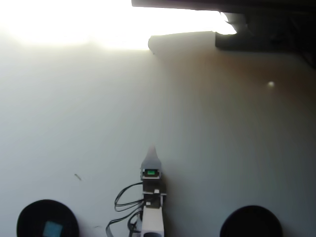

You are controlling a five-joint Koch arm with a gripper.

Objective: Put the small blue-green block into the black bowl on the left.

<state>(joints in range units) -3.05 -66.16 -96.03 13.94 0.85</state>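
From my overhead feed, the small teal, squarish flat-faced block (52,228) lies inside the round matte black bowl (29,217) at the lower left. A second matching round black bowl (251,221) sits at the lower right, well apart. The white arm's gripper (151,149) points up the pale white table (222,148), between the bowls; only one tapered tip shows, so I cannot tell how the jaws stand. I read no labels or writing; glare washes out the top.
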